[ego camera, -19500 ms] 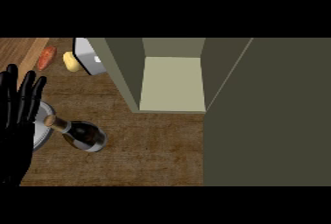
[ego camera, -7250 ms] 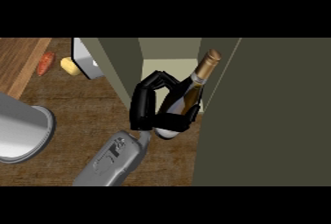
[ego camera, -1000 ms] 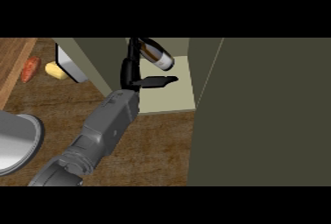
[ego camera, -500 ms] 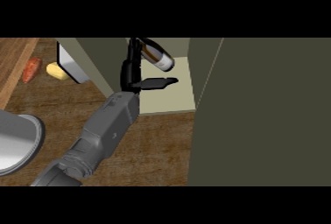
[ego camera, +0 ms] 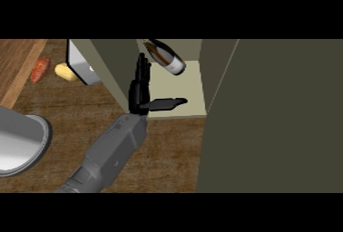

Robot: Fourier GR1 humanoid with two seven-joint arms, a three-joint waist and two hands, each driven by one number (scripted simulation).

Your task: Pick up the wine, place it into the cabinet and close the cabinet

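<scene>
Wine (ego camera: 165, 57), a dark glass bottle with a pale label band, is seen lying tilted inside the cabinet (ego camera: 281, 113) on its light, flat shelf, near the back. It is not touched by the hand (ego camera: 139, 93), which is held just beside it with black fingers straight and together and the thumb stuck out sideways over the shelf's front edge. Which arm the grey forearm belongs to cannot be told from this view. The cabinet's olive door stands open at the right. A rounded metal pot (ego camera: 20, 145) sits on the wood-grained counter (ego camera: 167, 149), and a carrot (ego camera: 40, 69) and a yellowish lump (ego camera: 65, 71) lie at upper left.
</scene>
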